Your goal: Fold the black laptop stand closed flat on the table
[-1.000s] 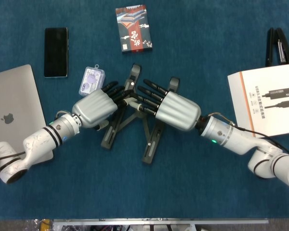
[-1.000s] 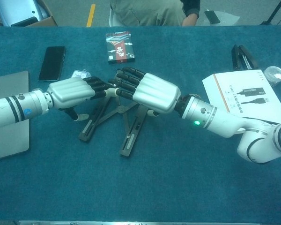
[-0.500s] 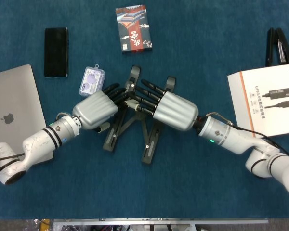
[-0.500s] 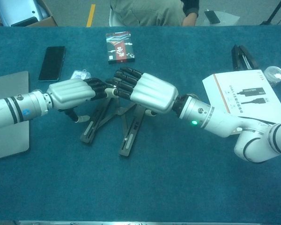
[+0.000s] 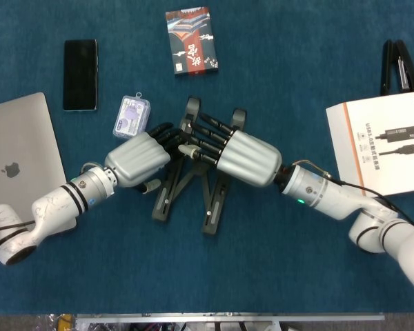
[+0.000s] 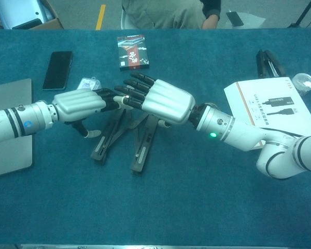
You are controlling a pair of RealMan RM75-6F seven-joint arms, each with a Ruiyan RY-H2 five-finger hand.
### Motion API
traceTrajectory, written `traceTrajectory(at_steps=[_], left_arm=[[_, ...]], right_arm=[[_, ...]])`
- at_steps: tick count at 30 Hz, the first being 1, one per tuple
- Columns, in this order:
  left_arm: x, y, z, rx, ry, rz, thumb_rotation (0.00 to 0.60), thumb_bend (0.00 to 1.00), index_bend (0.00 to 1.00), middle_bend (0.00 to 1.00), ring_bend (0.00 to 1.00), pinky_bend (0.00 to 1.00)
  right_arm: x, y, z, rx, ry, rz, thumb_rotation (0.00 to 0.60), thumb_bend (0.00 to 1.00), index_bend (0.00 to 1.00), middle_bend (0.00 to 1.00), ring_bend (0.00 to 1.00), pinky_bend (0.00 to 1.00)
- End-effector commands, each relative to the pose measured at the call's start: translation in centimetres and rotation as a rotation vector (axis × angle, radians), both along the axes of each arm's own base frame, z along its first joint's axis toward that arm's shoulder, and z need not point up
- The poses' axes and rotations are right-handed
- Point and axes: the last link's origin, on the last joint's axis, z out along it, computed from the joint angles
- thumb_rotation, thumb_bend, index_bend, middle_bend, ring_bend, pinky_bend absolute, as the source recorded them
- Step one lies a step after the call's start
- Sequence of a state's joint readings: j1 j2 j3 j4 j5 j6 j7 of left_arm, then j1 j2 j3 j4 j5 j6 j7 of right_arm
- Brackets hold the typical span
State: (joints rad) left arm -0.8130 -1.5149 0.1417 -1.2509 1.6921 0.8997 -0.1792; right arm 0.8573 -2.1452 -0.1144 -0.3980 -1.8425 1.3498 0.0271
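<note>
The black laptop stand lies in the middle of the blue table, its two long rails lying nearly parallel. My left hand reaches in from the left, its dark fingers lying against the left rail's upper part and its thumb hanging beside that rail. From the right, my right hand lays its stretched fingers over the right rail's top end. The fingertips of both hands meet over the stand's upper part, which they partly hide. Neither hand wraps around a rail.
A silver laptop lies at the left edge, with a black phone and a small clear case behind it. A printed box sits at the back, a white cable box and a black clip-like object at the right.
My right hand has moved left, bringing the right rail toward the left one. The gap between the rails is narrower than a second ago. My left hand has barely shifted.
</note>
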Motion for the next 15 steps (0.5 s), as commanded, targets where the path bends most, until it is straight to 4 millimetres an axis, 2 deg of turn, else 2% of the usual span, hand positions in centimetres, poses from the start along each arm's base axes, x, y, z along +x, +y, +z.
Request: traceTrajectory(at_steps=[1,10,15], left_arm=[[0.02,-0.08,-0.01,-0.012,-0.010,0.015,0.600,0.34,0.00,0.00,0.00,0.00],[-0.08,-0.20,0.12,-0.036,-0.028,0.051,0.600,0.34,0.00,0.00,0.00,0.00],[-0.23,0.06,0.54,-0.008,-0.003,0.013,0.600,0.34,0.00,0.00,0.00,0.00]], right_arm=[[0.13,-0.01,-0.08,-0.001,-0.004,0.004,0.600,0.00,0.00,0.00,0.00,0.00],[0.25,0.03,-0.25,0.000,-0.012,0.010,0.600,0.00,0.00,0.00,0.00,0.00],[0.22,0.11,-0.27,0.006,-0.011,0.018,0.600,0.00,0.00,0.00,0.00,0.00]])
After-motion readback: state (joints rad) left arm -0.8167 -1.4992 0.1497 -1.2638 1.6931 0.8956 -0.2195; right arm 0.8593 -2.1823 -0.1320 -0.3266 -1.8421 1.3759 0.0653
